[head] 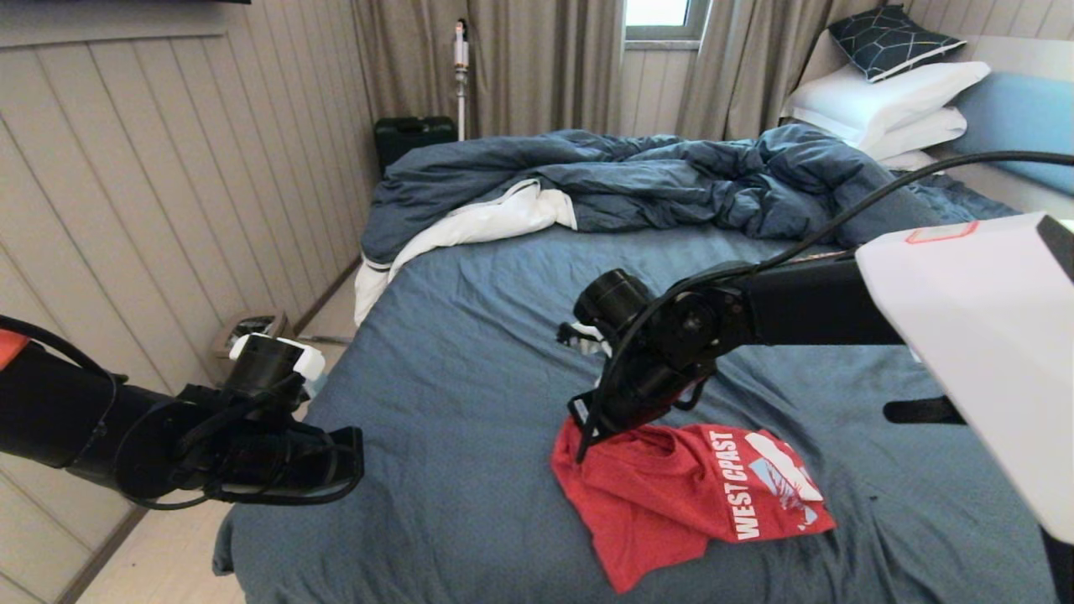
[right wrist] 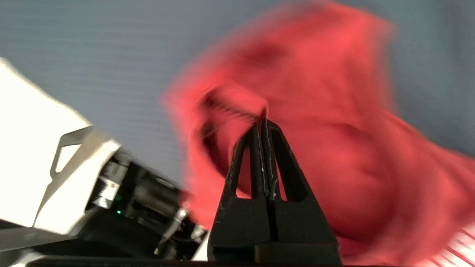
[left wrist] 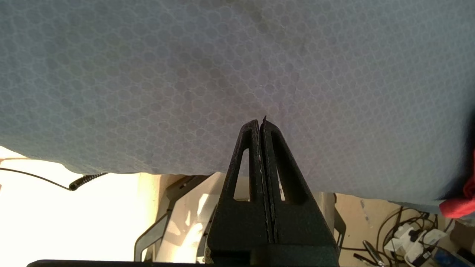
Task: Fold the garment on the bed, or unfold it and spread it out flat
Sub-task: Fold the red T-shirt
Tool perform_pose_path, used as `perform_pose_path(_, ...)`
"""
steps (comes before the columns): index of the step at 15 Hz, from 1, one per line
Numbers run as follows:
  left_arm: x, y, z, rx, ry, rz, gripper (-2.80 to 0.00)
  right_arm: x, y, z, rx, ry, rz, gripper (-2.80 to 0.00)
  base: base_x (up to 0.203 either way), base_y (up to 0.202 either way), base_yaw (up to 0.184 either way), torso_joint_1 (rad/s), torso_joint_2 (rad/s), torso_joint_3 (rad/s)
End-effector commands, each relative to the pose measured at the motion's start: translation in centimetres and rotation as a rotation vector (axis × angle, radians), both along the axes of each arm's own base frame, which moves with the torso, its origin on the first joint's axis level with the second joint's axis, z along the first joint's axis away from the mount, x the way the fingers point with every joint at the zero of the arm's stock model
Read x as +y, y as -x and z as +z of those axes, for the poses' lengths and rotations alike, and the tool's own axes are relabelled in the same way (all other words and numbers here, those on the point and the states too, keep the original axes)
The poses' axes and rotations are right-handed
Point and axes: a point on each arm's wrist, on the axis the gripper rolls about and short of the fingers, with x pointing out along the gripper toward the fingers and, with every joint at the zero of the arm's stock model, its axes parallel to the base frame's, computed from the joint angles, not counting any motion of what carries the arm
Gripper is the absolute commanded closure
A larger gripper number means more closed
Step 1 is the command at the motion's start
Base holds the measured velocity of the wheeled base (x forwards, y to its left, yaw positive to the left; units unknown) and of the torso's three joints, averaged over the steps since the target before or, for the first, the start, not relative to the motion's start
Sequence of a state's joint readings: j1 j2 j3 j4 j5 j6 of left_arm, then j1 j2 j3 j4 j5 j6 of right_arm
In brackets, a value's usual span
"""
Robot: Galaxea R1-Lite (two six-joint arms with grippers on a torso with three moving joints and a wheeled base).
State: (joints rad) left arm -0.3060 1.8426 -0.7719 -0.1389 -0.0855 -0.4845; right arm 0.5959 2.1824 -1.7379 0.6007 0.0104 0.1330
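Pinching garment (head: 688,495) edge, right hand (head: 581,442) clamped; lettering runs toward bunched duvet; left hand (left wrist: 261,124) shut, empty, over bed (head: 470,377).

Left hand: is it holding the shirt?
No, the left hand is shut on nothing above bare sheet; the shirt lies apart.

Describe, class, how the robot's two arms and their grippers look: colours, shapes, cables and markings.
Both arms are black with loose black cables. The left arm has an orange patch and a white block near its wrist. The right arm joins a white casing with a red-outlined label. The left gripper and right gripper have black triangular fingers with cut-out slots.
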Motion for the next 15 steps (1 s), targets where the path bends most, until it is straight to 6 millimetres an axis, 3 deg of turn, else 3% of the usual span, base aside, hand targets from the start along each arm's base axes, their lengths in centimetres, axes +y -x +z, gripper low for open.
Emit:
perform_pose_path(1,0.0,0.0,0.0,0.0,0.001,0.004,0.0,2.5,1.2,0.3,-0.014,-0.012,0.063,0.0,0.0,0.0,0.0,0.0,0.0,0.0)
perform_pose_path(5,0.0,0.0,0.0,-0.002,0.0,0.003,0.0,2.9,2.1,0.0,-0.001,0.01,0.081,0.0,0.0,0.0,0.0,0.0,0.0,0.0)
perform_pose_path(10,0.0,0.0,0.1,-0.004,0.002,0.003,0.0,0.6,3.6,0.2,0.028,0.04,0.059,0.0,0.0,0.0,0.0,0.0,0.0,0.0)
perform_pose_path(15,0.0,0.0,0.1,-0.005,0.004,0.002,0.0,-1.5,2.6,0.1,0.036,0.047,-0.003,0.0,0.0,0.0,0.0,0.0,0.0,0.0)
